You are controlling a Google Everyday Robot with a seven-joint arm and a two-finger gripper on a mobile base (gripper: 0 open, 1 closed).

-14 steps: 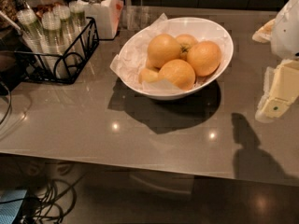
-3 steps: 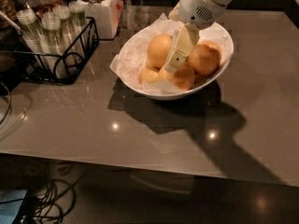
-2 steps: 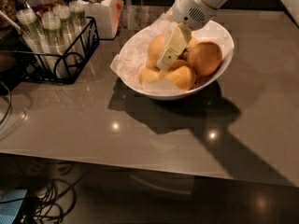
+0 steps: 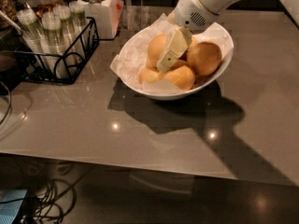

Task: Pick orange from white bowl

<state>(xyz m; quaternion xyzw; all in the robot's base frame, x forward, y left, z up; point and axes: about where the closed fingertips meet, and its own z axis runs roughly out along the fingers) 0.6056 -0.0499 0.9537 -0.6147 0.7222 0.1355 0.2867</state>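
You'll find the orange point(image 4: 154, 48) at the far left of the fruit pile in the white bowl point(image 4: 154, 95). It is large, round, smooth and pale yellow-orange, resting on crinkled white paper and touching the oranges beside it. Its right side is hidden by the gripper point(image 4: 167, 62), which reaches down from the far right. The bowl is wide, shallow and glossy, and sits upright on the table's far side.

Cream gripper point(image 4: 164, 65) in white bowl point(image 4: 159, 94), beside pale yellow-orange orange point(image 4: 153, 50); perhaps grey-brown table point(image 4: 140, 134).
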